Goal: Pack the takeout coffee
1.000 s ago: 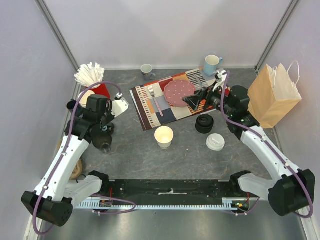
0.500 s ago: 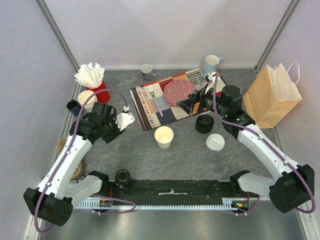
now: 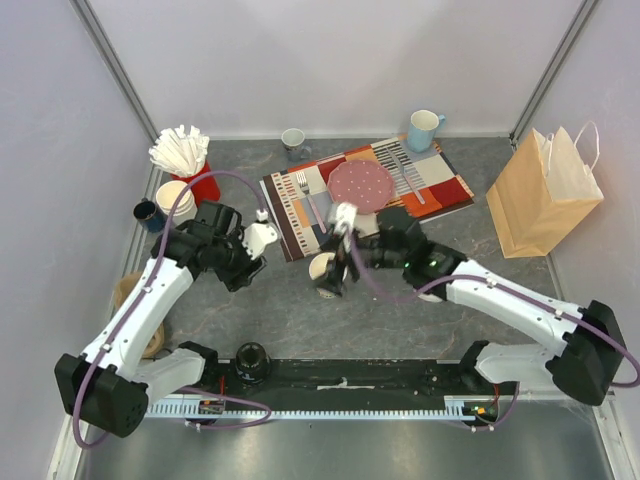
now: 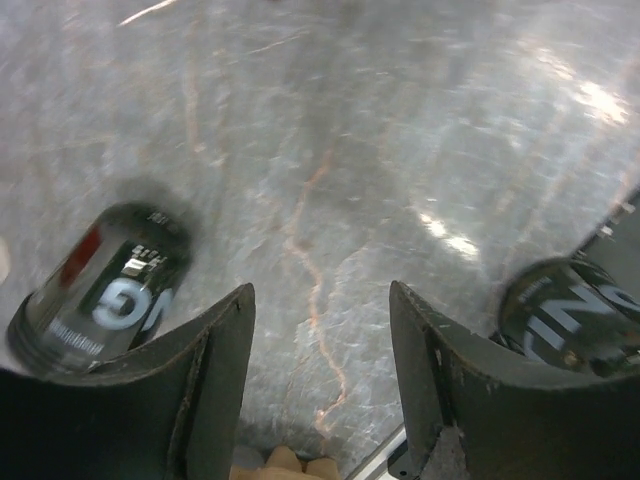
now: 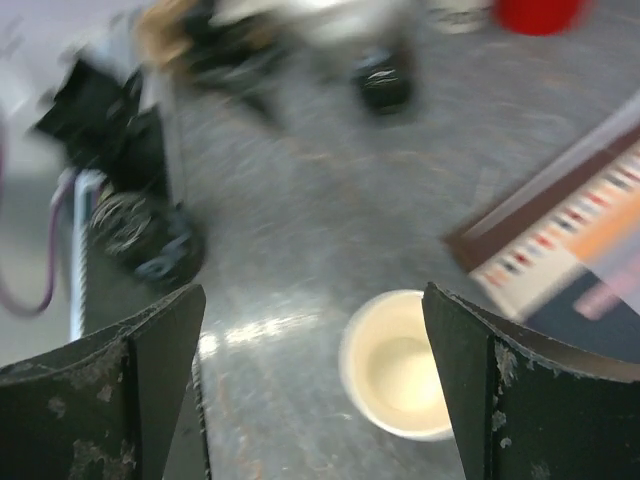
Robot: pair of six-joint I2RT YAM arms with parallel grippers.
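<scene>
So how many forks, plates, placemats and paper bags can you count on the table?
Forks: 1
Plates: 1
Placemats: 1
Paper bags: 1
Total: 4

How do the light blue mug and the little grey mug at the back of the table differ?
The light blue ceramic mug looks larger than the small grey mug. The blue mug stands by the far corner of the patterned placemat; the grey mug stands further left, apart from it. The blue mug's handle shows plainly, pointing right; the grey mug's is hard to make out. Both stand upright, mouths up.
</scene>
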